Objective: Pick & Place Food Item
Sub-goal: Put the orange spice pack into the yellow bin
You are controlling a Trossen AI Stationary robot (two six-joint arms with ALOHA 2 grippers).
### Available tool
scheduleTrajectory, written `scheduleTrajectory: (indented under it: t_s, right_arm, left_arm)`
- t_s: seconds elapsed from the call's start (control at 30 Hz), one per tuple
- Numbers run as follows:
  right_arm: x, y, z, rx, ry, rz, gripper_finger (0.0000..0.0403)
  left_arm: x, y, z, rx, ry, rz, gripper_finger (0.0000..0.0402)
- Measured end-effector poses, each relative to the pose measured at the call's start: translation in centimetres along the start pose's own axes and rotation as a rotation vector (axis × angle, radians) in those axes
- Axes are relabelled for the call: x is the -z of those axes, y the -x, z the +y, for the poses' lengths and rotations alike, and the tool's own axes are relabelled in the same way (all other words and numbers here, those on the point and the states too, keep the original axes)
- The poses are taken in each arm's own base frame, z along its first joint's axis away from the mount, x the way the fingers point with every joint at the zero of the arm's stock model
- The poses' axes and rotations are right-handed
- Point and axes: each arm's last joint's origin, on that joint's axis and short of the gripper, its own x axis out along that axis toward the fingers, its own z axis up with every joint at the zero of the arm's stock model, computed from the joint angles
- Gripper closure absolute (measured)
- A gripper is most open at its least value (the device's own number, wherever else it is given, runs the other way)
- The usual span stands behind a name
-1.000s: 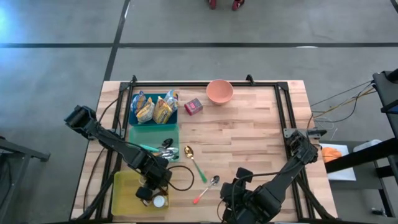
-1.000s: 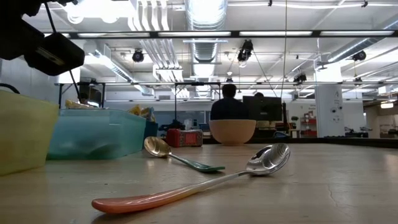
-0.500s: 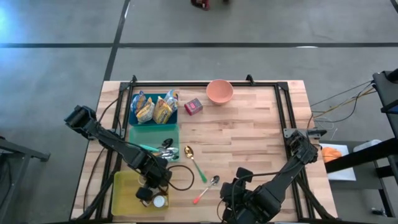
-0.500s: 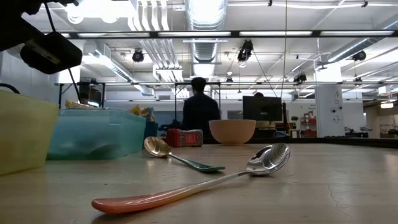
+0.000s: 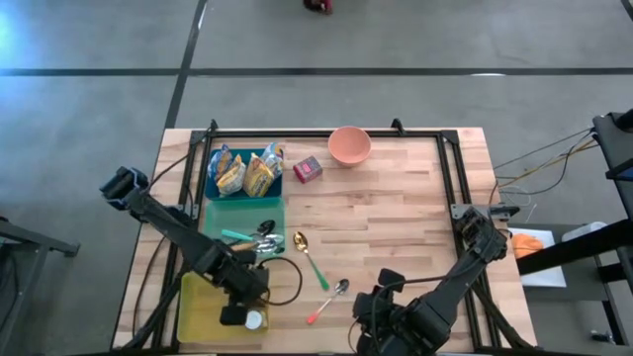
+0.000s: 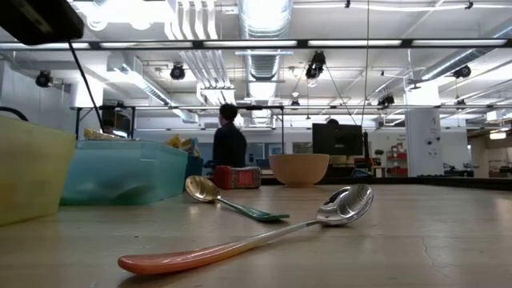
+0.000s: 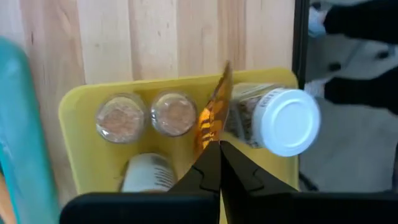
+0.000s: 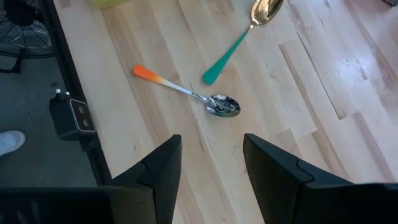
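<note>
Over yellow bin (image 7: 74, 106), crinkled orange packet (image 7: 208, 121) pinched

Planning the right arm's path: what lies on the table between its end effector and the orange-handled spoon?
Bare wood only, per the right wrist view: nothing between the right end effector and the orange-handled spoon.

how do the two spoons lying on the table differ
The green-handled spoon has a gold bowl and a plain teal-green handle; the orange-handled spoon has a silver bowl and a handle that fades from silver to orange at its tip. In the high view the green one lies farther from the table's near edge, next to the green bin; the orange one lies nearer that edge. Both lie flat on the bare wood table, apart from each other, untouched by either arm.
</note>
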Motion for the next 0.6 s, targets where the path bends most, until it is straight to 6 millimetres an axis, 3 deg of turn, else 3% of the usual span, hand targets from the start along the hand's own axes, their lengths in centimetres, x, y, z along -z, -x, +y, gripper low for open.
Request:
scheduleTrajectory:
  t_s: [0.6]
  right_arm:
    - [0.2, 0.1, 0.1, -0.001, -0.019, 0.001, 0.0233]
  left_arm:
    - [4.2, -0.1, -4.2, -0.139, 0.345, -0.190, 0.0401]
